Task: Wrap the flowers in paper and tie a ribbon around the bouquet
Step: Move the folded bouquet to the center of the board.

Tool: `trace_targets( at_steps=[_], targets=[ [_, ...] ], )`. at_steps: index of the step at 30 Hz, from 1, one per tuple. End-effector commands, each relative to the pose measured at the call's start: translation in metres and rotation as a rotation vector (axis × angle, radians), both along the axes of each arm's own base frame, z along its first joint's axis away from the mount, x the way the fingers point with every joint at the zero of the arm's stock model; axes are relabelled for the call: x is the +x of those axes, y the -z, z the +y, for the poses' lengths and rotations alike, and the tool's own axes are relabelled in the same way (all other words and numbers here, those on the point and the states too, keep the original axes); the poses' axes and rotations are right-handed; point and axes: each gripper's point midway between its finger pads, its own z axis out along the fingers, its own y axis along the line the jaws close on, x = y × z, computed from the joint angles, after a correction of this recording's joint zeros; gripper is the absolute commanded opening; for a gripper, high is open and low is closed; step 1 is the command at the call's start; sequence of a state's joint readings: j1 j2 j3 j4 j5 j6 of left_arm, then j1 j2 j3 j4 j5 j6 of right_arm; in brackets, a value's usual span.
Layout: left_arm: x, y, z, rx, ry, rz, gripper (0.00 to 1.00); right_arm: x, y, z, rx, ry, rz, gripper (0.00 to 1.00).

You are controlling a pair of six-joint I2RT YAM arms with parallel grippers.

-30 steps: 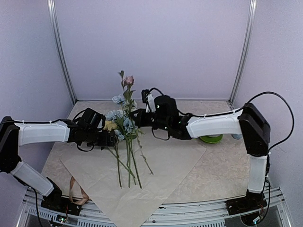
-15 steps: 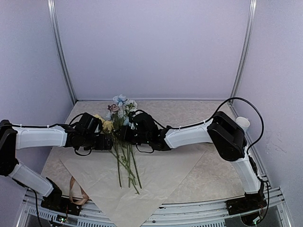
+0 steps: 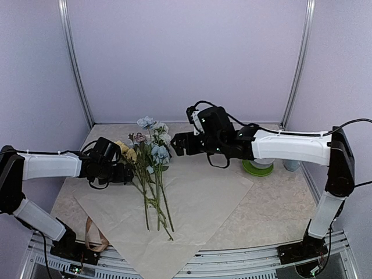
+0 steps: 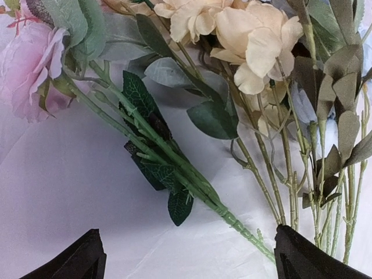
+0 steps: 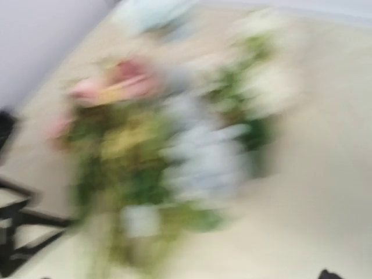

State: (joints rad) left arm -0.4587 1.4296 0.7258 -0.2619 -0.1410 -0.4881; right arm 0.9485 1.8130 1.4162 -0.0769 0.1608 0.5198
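The flowers (image 3: 150, 157) lie on the peach paper (image 3: 197, 203), blooms toward the back and stems pointing to the near edge. My left gripper (image 3: 132, 173) sits low at their left side. In the left wrist view its fingers (image 4: 87, 261) stand wide open, with green stems (image 4: 232, 218) lying between them on the paper (image 4: 70, 192), not gripped. My right gripper (image 3: 178, 145) hovers just right of the blooms, open and empty. The right wrist view is blurred and shows the flowers (image 5: 174, 151) ahead. The ribbon (image 3: 94, 233) lies loose at the near left.
A green round object (image 3: 258, 169) and a pale cup (image 3: 290, 165) stand to the right of the paper, under the right arm. Walls and metal posts close in the back of the table (image 3: 279, 209).
The right gripper opened and let go of the flowers, then drew back to the right. The bunch stayed lying on the paper. The left arm barely moved.
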Motion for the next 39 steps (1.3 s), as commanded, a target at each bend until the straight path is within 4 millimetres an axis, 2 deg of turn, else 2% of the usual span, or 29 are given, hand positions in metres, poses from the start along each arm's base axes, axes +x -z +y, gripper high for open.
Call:
trace_targets(
  at_steps=[1, 4, 7, 10, 13, 16, 19, 21, 25, 30, 33, 38, 39],
  targets=[
    [0.006, -0.009, 0.008, -0.005, -0.004, 0.008, 0.99, 0.002, 0.071, -0.122, -0.501, 0.102, 0.16, 1.0],
    [0.013, -0.011, 0.028, -0.045, -0.062, 0.034, 0.99, -0.014, 0.111, -0.166, -0.604, 0.088, 0.352, 1.0],
    [0.018, -0.014, 0.048, -0.07, -0.126, 0.056, 0.99, -0.027, 0.137, -0.195, -0.646, 0.087, 0.447, 1.0],
    [0.014, -0.017, 0.06, -0.032, -0.158, 0.058, 0.99, -0.035, 0.152, -0.211, -0.633, 0.088, 0.505, 0.99],
    [0.008, -0.01, 0.07, -0.054, -0.19, 0.08, 0.99, -0.04, 0.166, -0.235, -0.647, 0.139, 0.554, 0.99],
    [0.0, 0.001, 0.063, -0.111, -0.175, 0.117, 0.99, -0.046, 0.174, -0.251, -0.615, 0.178, 0.577, 0.98],
    [-0.007, 0.014, 0.062, -0.126, -0.177, 0.146, 0.99, -0.042, 0.176, -0.266, -0.571, 0.246, 0.561, 0.98],
    [-0.009, 0.024, 0.06, -0.135, -0.176, 0.168, 0.99, -0.035, 0.179, -0.267, -0.514, 0.258, 0.548, 0.98],
    [-0.01, 0.041, 0.055, -0.154, -0.172, 0.203, 0.99, -0.032, 0.195, -0.25, -0.412, 0.208, 0.581, 0.94],
    [-0.007, 0.059, 0.043, -0.196, -0.141, 0.234, 0.99, -0.04, 0.214, -0.225, -0.291, 0.118, 0.637, 0.85],
    [-0.007, 0.072, 0.035, -0.2, -0.118, 0.26, 0.99, -0.039, 0.209, -0.207, -0.182, 0.083, 0.645, 0.78],
    [0.0, 0.083, 0.03, -0.186, -0.102, 0.278, 0.99, -0.033, 0.183, -0.178, 0.015, 0.016, 0.607, 0.69],
    [-0.002, 0.083, 0.021, -0.183, -0.075, 0.28, 0.99, -0.033, 0.18, -0.173, 0.045, -0.003, 0.61, 0.67]
  ],
)
